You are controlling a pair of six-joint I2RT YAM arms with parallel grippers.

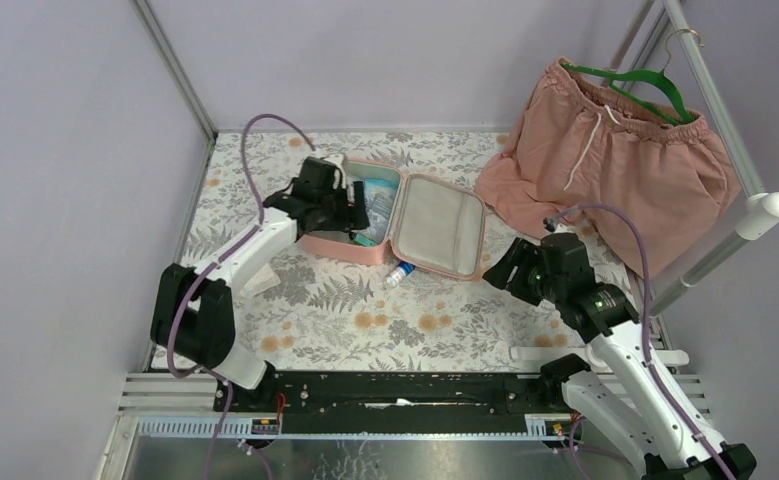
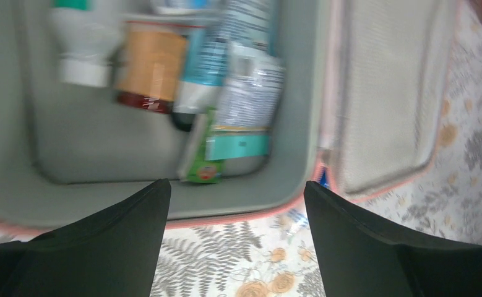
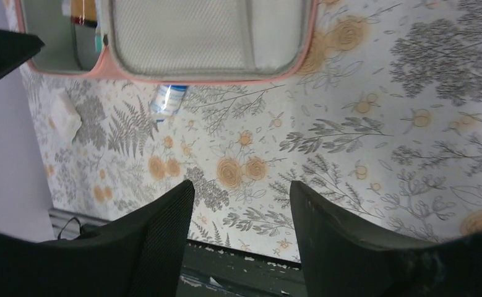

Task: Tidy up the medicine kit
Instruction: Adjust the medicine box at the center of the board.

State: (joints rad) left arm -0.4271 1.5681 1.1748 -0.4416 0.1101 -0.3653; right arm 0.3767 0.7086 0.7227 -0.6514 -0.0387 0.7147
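Note:
The pink medicine kit (image 1: 340, 247) lies open on the floral table, its grey-lined lid (image 1: 437, 224) folded out to the right. In the left wrist view its tray (image 2: 102, 154) holds a white bottle (image 2: 77, 49), an orange-labelled jar (image 2: 148, 68), a blue-and-white tube (image 2: 219, 49), a sachet (image 2: 247, 93) and a green packet (image 2: 204, 168). My left gripper (image 1: 353, 207) (image 2: 237, 185) hovers over the tray's near edge, open and empty. My right gripper (image 1: 505, 272) (image 3: 241, 184) is open and empty, right of the lid. A small white-and-blue bottle (image 1: 398, 273) (image 3: 168, 99) lies on the table against the lid's front edge.
Pink drawstring shorts (image 1: 615, 160) on a green hanger (image 1: 655, 85) hang from a metal rail (image 1: 725, 240) at the back right. A white crumpled packet (image 3: 65, 117) lies on the table in front of the kit. Lilac walls close off the left and back.

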